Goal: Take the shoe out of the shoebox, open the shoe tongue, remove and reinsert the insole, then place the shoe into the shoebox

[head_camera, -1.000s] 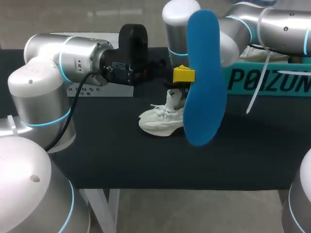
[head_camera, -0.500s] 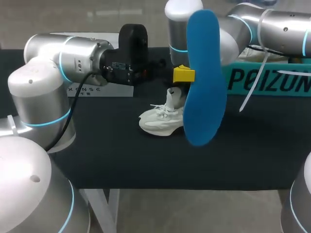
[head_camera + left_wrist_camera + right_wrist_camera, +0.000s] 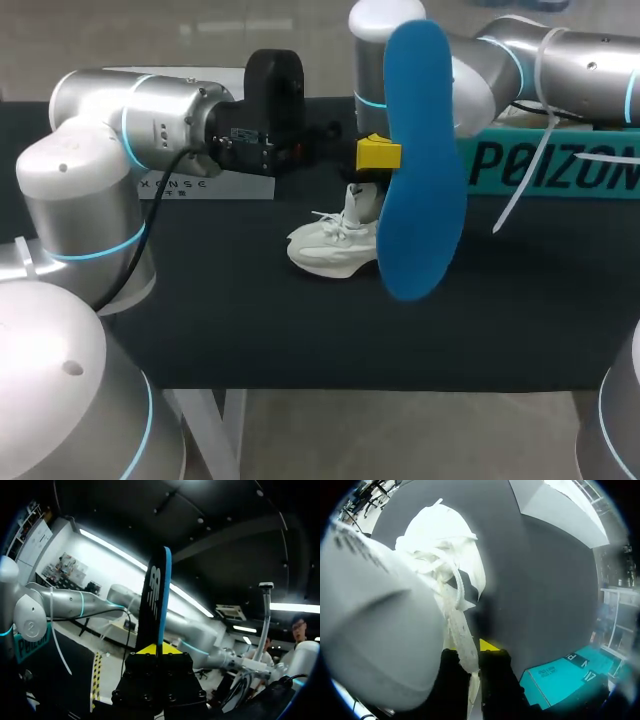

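The left tool (image 3: 378, 153) was clamped on the blue foam insole (image 3: 420, 150), long axis upright. Its lower end hung well above the white lace-up shoe (image 3: 328, 250) at mid-worktop. The right tool (image 3: 479, 650) was closed on the tongue (image 3: 462, 640) — judged to keep the opening accessible.

The insole (image 3: 420, 160) in the left gripper (image 3: 383, 156) is bright blue on one face, black with a white mark on the other; the gripper's tips are yellow. The shoe (image 3: 330, 250) beneath is off-white, laces included. The shoebox (image 3: 550, 165) is teal with black lettering, the tabletop (image 3: 300, 330) black
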{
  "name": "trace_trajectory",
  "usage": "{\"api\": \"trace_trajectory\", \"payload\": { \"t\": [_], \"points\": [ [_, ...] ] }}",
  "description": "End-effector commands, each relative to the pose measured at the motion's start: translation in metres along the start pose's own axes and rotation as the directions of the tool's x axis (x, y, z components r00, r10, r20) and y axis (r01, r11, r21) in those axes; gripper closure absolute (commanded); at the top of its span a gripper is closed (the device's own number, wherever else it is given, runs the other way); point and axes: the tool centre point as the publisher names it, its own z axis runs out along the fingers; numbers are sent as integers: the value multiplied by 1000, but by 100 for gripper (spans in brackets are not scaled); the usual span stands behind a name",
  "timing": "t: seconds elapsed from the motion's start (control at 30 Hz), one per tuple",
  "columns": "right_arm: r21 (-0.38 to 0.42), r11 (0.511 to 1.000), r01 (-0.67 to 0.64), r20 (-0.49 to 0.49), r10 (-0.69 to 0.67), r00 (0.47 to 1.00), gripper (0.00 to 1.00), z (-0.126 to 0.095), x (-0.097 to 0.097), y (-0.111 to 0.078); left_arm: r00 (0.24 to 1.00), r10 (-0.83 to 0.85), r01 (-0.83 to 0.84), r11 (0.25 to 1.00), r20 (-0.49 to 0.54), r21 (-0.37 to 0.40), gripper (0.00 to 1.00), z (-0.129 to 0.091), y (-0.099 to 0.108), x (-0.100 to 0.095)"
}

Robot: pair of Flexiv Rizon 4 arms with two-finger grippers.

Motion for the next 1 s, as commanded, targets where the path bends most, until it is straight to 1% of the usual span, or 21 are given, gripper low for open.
{"api": "trace_trajectory", "payload": {
  "t": [0.03,0.1,0.13,0.17,0.2,0.23,0.27,0.3,0.33,0.37,0.43,0.47,0.5,0.6,0.67,0.7,0.73,0.8,0.83,0.97,1.0],
  "points": [
    [2,1000,0,1,0,1000,100,1,0,-1,1000,0,0,1000,1,1,100,1,0,0],
    [2,1000,0,1,0,1000,100,1,0,-1,1000,0,0,1000,1,1,100,1,0,0],
    [24,992,-125,-23,125,992,100,-4,0,-3,1000,0,0,1000,1,1,100,1,0,0],
    [45,975,-218,-11,219,976,100,-11,3,-5,1000,0,0,1000,1,1,100,1,0,0],
    [11,961,-277,-23,278,960,100,-21,10,-7,1000,0,0,1000,1,1,100,1,0,0],
    [37,919,-393,-52,394,917,100,-28,15,-11,1000,0,0,1000,1,1,100,1,0,0],
    [42,891,-453,-91,455,886,100,-31,21,-17,1000,0,0,1000,1,1,100,1,0,0],
    [31,861,-507,-84,508,857,100,-37,28,-21,1000,0,0,1000,1,1,100,1,0,0],
    [113,784,-610,-67,619,783,100,-39,34,-28,1000,0,0,1000,1,1,100,1,0,0],
    [98,769,-631,-67,638,767,100,-40,37,-32,1000,0,0,1000,1,1,100,1,0,0],
    [123,659,-742,-82,752,655,100,-42,41,-41,1000,0,0,1000,1,1,100,1,0,0],
    [95,621,-778,-97,784,614,100,-44,42,-44,1000,0,0,1000,1,1,100,1,0,0],
    [96,567,-818,-122,823,555,100,-45,43,-44,1000,0,0,1000,1,1,100,1,0,0],
    [22,453,-891,-173,880,443,100,-48,40,-40,1000,0,0,1000,1,1,100,1,0,0],
    [4,368,-930,-186,914,361,100,-49,38,-37,1000,0,0,1000,1,1,100,1,0,0],
    [-23,356,-934,-210,912,353,100,-49,36,-35,1000,0,0,1000,1,1,100,1,0,0],
    [-31,312,-950,-226,923,310,100,-49,35,-33,1000,0,0,1000,1,1,100,1,0,0],
    [-50,267,-962,-270,924,271,100,-48,34,-28,1000,0,0,1000,1,1,100,1,0,0],
    [-40,233,-972,-274,933,235,100,-47,35,-25,1000,0,0,1000,1,1,100,1,0,0],
    [-23,165,-986,-299,940,164,100,-43,36,-5,1000,0,0,1000,1,1,100,1,0,0],
    [-25,135,-991,-309,941,136,100,-43,36,1,1000,0,0,1000,1,1,100,1,0,0]
  ]
}}
